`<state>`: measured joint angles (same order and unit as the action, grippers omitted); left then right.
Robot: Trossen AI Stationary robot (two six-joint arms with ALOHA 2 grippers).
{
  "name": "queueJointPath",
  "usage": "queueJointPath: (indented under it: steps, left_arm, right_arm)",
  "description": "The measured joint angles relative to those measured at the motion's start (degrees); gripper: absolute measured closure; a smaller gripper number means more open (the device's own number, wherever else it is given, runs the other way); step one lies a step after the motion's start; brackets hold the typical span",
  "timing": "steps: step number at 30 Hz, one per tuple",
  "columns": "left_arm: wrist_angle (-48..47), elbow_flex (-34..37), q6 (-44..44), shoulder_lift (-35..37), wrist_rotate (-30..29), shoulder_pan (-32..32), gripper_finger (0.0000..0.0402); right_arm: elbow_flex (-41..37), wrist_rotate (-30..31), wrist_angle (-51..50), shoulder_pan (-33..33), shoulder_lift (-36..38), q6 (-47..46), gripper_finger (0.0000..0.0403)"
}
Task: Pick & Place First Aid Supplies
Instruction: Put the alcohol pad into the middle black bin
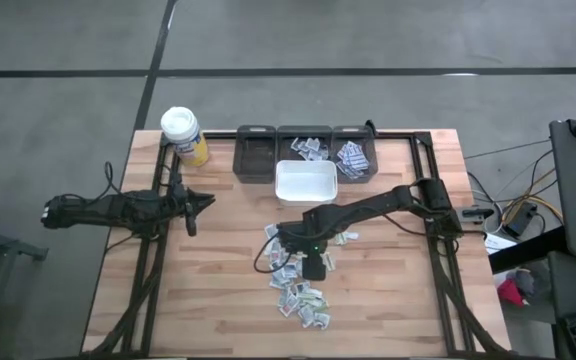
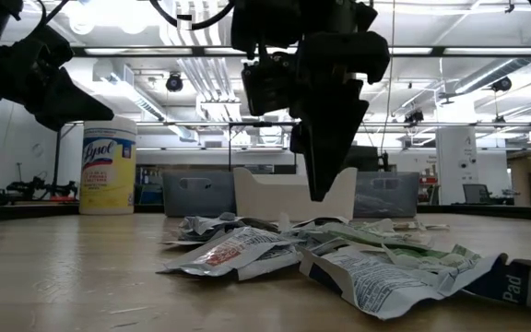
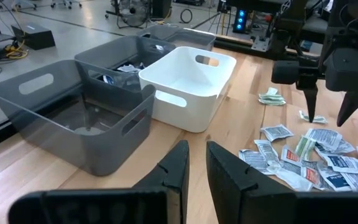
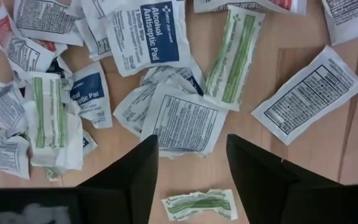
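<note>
Butcher-block tabletop from above: the right gripper (image 1: 311,262) hangs over the scattered first aid packets (image 1: 303,296), most of them lying just toward the table's near edge from it, while the white bin (image 1: 306,182) and the grey bins (image 1: 258,155) sit well beyond it. The left gripper (image 1: 190,207) waits far to the side, near the yellow bottle (image 1: 182,135).

At table height, the right fingers point down above the heap without touching it, as far as this angle shows.

The left wrist camera shows its own fingers nearly together, holding nothing.

The right wrist camera shows jaws spread and empty, a green-striped packet (image 4: 199,205) between them and a black-printed packet (image 4: 182,121) just ahead. Overlapping packets risk a double pick; thin paper could slide out or crumple flat against the wood.
</note>
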<state>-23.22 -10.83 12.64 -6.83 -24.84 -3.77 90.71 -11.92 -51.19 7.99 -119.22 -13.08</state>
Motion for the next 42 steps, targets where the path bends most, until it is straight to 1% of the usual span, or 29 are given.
queueJointPath:
  steps: [10,15,20,28,42]
  left_arm:
    - [0.00,0.00,-0.02,0.00,0.00,-0.02,0.0348]
    - [-0.03,0.01,-0.02,0.00,0.00,0.00,0.0348]
    - [-0.06,0.02,-0.02,0.00,0.00,0.00,0.0348]
    - [-0.07,0.02,-0.02,0.00,-0.01,0.00,0.0349]
    - [-0.92,0.02,-0.04,0.00,-0.02,0.00,0.0348]
  right_arm:
    - [-5.49,0.03,6.24,0.00,0.00,-2.41,0.0218]
    - [-8.17,0.15,7.50,-0.02,-0.03,-3.44,0.0228]
    - [-8.88,0.15,7.82,-0.07,-0.04,-3.42,0.0253]
    - [-7.51,0.22,6.83,-0.22,-0.33,-3.28,0.0298]
    - [-7.07,-0.13,6.39,-0.11,-0.42,-3.44,0.0347]
